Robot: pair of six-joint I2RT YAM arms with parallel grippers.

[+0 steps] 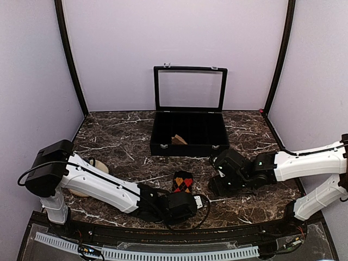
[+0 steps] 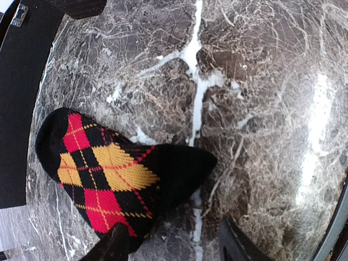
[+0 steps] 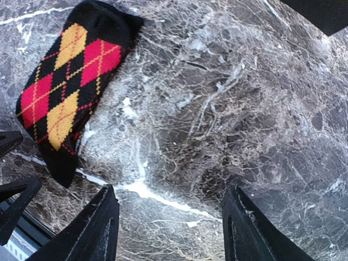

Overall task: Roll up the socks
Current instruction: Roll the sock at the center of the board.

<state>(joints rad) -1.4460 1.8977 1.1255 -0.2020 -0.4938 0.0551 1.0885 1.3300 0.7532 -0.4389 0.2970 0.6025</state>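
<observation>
Dark marble tabletop (image 1: 125,136), argyle red-orange-black fabric sock (image 1: 182,182) lying flat at centre front, unrolled. Left jaws apart at its edge, right jaws apart over bare stone nearby. Rolling not started, I judge; next: pinch one end.

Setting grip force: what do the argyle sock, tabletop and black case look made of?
Argyle sock: soft knit fabric, matte; it lies limp and creased. Tabletop: dark marble or marble-look laminate, polished; white veins, glare. Case: rigid black shell, material unclear; see-through lid, glass or plastic.
</observation>
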